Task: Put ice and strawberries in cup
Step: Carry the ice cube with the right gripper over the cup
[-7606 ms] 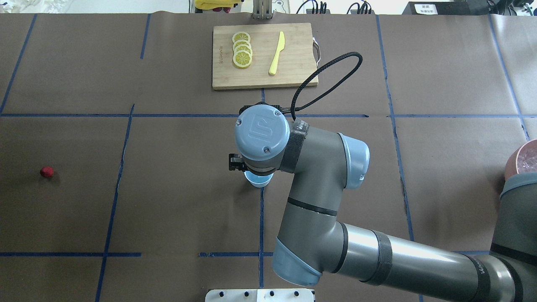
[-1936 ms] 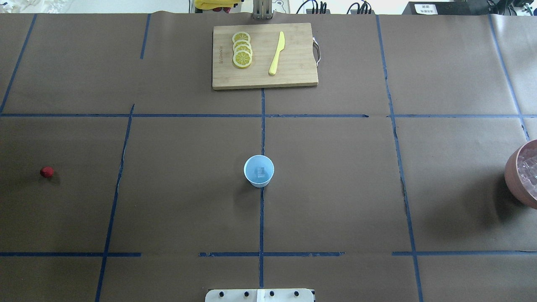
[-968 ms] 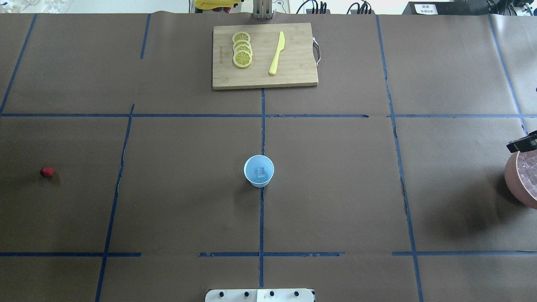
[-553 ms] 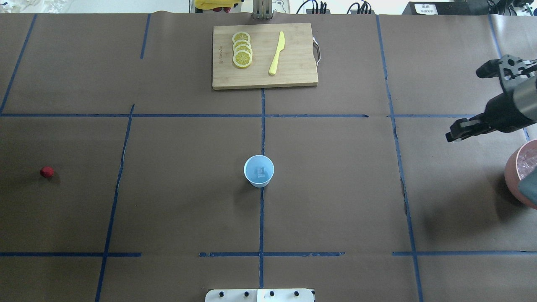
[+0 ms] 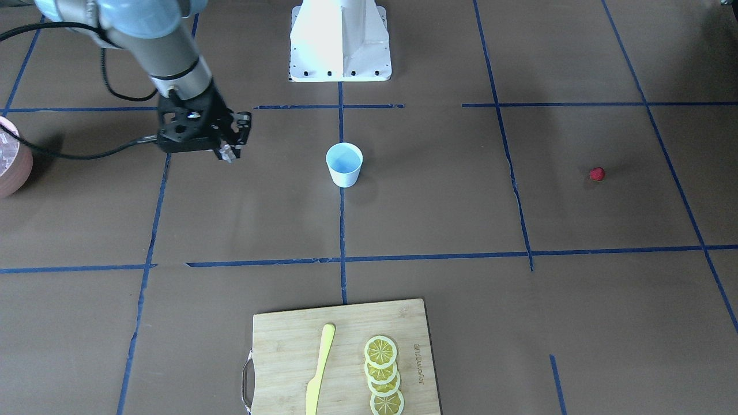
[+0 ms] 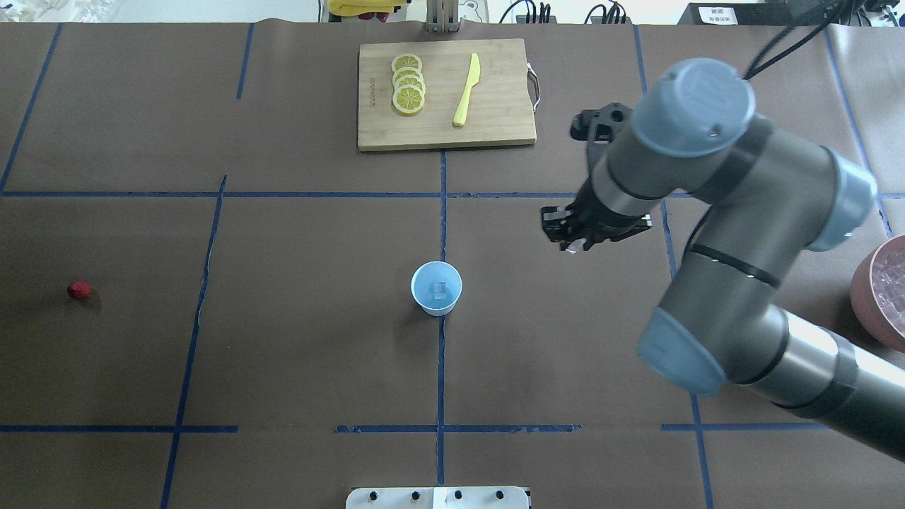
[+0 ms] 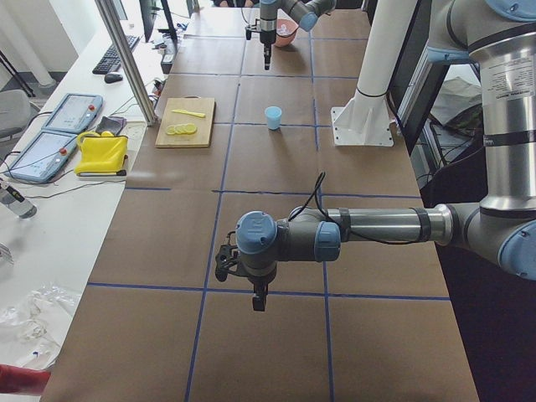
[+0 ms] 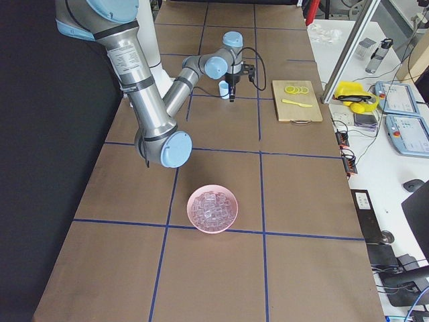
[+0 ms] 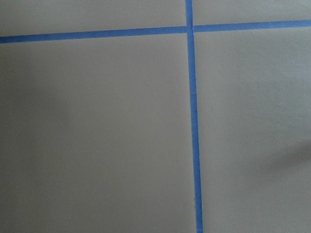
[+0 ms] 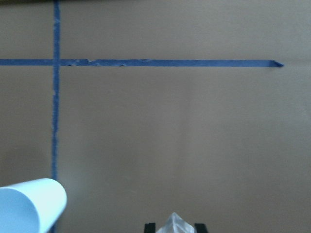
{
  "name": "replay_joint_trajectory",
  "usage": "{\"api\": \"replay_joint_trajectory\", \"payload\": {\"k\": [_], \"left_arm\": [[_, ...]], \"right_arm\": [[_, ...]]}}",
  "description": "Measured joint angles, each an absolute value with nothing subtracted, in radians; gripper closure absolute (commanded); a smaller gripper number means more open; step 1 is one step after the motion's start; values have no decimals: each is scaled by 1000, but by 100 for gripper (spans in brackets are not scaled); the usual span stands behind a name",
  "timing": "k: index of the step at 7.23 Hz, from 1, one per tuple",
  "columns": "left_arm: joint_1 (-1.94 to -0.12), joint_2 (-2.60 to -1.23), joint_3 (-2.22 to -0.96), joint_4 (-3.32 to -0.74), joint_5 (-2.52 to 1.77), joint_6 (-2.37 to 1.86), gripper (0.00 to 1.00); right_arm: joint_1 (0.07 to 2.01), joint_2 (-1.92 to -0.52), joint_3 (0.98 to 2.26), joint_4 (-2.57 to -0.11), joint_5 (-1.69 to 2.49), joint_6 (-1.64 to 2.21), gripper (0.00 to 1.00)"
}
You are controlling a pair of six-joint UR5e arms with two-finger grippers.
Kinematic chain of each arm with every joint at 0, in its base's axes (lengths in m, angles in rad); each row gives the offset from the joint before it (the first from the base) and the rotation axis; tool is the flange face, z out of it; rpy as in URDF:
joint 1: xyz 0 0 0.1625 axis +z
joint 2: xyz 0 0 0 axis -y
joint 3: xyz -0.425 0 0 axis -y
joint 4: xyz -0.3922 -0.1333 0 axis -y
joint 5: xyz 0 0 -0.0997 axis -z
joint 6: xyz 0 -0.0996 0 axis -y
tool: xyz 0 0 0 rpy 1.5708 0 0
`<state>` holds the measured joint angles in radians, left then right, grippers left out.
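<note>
Fingers of the right gripper (image 6: 571, 242) clamp a clear ice cube (image 10: 176, 224), near but not yet over the pale-blue cup (image 6: 436, 287) holding another ice cube (image 6: 440, 288); next, centre above its rim and release, while the strawberry (image 6: 79, 289) lies well apart

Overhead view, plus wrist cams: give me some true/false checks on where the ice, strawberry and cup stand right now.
1. The cup holds an ice cube. True.
2. The strawberry is in the cup. False: it lies far off on the robot's left, well apart from the cup.
3. The right gripper grips a second cube. True.
4. The right gripper is directly over the cup. False: it is off to the cup's right.
5. The bowl is empty. False: it is full of ice.
</note>
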<state>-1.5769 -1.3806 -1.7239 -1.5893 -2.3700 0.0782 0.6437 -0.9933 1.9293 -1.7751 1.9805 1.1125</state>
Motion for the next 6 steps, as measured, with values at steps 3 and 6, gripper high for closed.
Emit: {"api": "replay_joint_trajectory", "payload": {"k": [3,6], "left_arm": [[-1577,-1381,-1720,-1589,-2369,78,0],[-1577,-1381,-1720,-1588,-2370,78,0]], "right_arm": [[500,-739,1737,-1822,1858,1308,100],[443,-691,1647,-1811,1799,1348,98]]}}
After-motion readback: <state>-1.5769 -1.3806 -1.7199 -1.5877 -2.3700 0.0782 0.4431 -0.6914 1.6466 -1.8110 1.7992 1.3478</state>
